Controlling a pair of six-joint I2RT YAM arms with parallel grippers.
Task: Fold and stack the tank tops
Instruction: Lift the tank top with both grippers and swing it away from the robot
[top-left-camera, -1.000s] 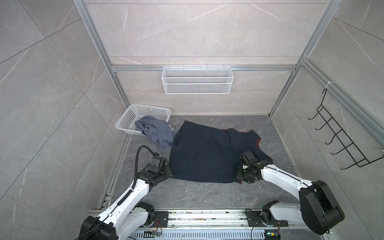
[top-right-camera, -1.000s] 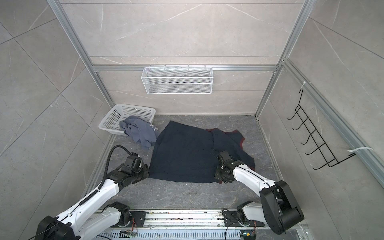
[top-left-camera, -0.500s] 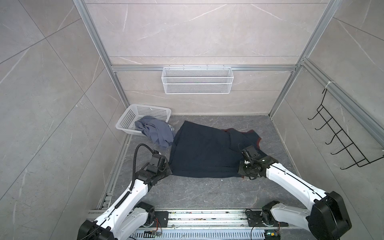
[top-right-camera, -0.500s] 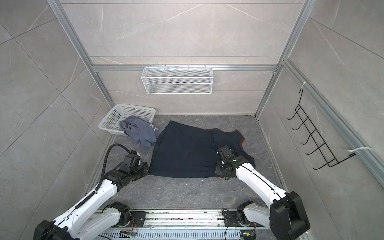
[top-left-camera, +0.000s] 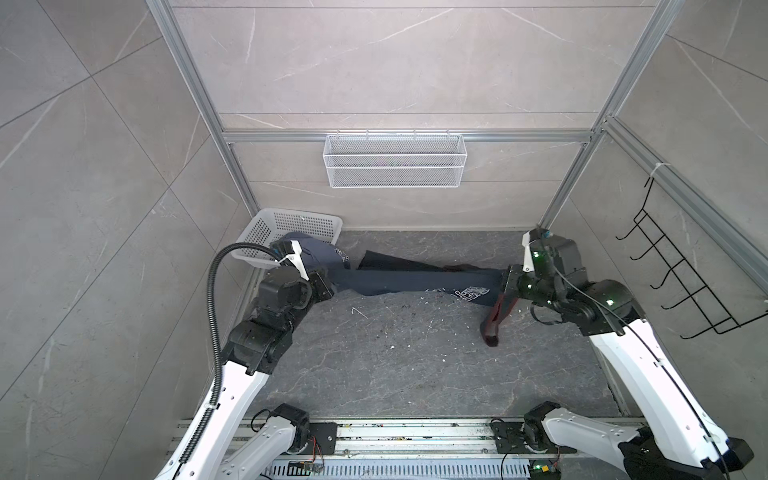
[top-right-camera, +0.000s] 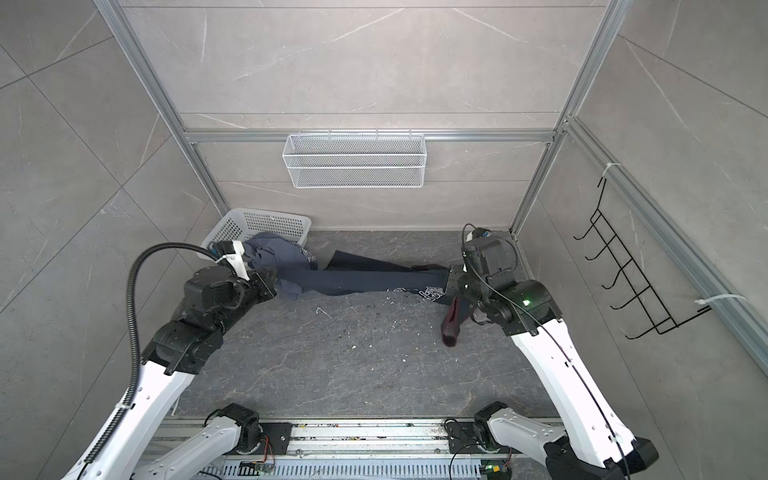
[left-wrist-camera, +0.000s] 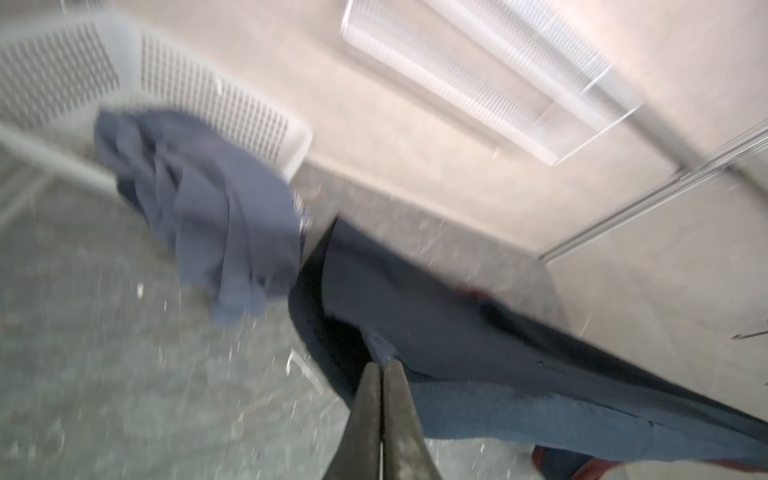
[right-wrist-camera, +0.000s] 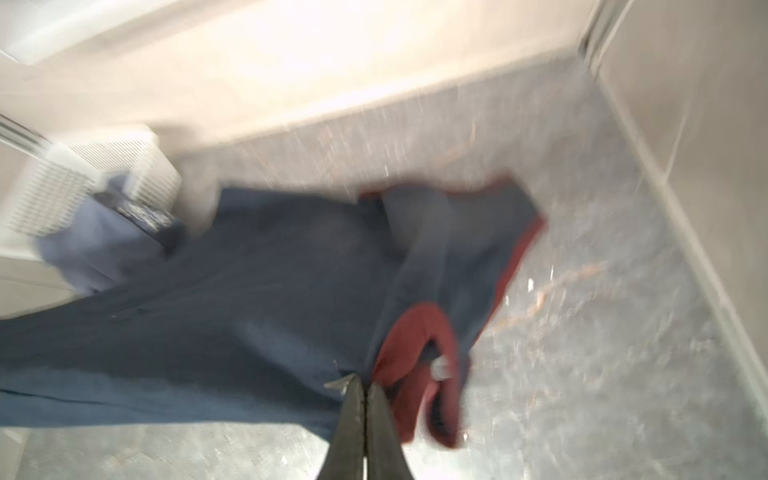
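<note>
The dark navy tank top (top-left-camera: 415, 280) (top-right-camera: 365, 278) hangs stretched in a long band between my two grippers, above the floor. My left gripper (top-left-camera: 330, 284) (left-wrist-camera: 381, 368) is shut on its left end. My right gripper (top-left-camera: 505, 286) (right-wrist-camera: 363, 380) is shut on its right end, beside the white lettering (top-left-camera: 471, 293). A dark-red trimmed strap (top-left-camera: 496, 316) (right-wrist-camera: 415, 353) dangles below it. The far edge of the navy top still touches the floor. The slate blue-grey tank top (top-left-camera: 320, 255) (left-wrist-camera: 208, 199) lies crumpled over the rim of the white basket (top-left-camera: 299, 222) (top-right-camera: 266, 224).
A white wire basket (top-left-camera: 395, 160) hangs on the back wall. A black hook rack (top-left-camera: 681, 282) is on the right wall. The arms' mounting rail (top-left-camera: 415, 432) runs along the front edge. Metal frame posts stand in the back corners.
The navy top lay flat with both grippers at its near corners. Both arms have since risen and swung back, lifting the near edge so the top hangs stretched between them.
</note>
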